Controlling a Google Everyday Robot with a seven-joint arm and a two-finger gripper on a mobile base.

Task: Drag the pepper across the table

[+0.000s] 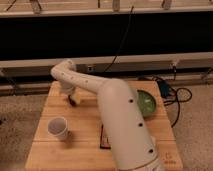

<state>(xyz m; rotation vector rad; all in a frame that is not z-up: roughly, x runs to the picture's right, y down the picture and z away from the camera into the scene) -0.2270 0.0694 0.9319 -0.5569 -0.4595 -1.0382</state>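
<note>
The pepper [73, 102] is a small dark red piece lying on the light wooden table [85, 150] near its far left part. My white arm reaches from the lower right across the table to the far left. My gripper [70, 95] points down right over the pepper, at or touching it. The gripper's tips are partly hidden by the wrist.
A white cup [58, 128] stands on the left front of the table. A green bowl [146, 102] sits at the right, partly behind the arm. A flat black-and-red bar [103, 137] lies beside the arm. Cables [175, 97] lie on the floor at right.
</note>
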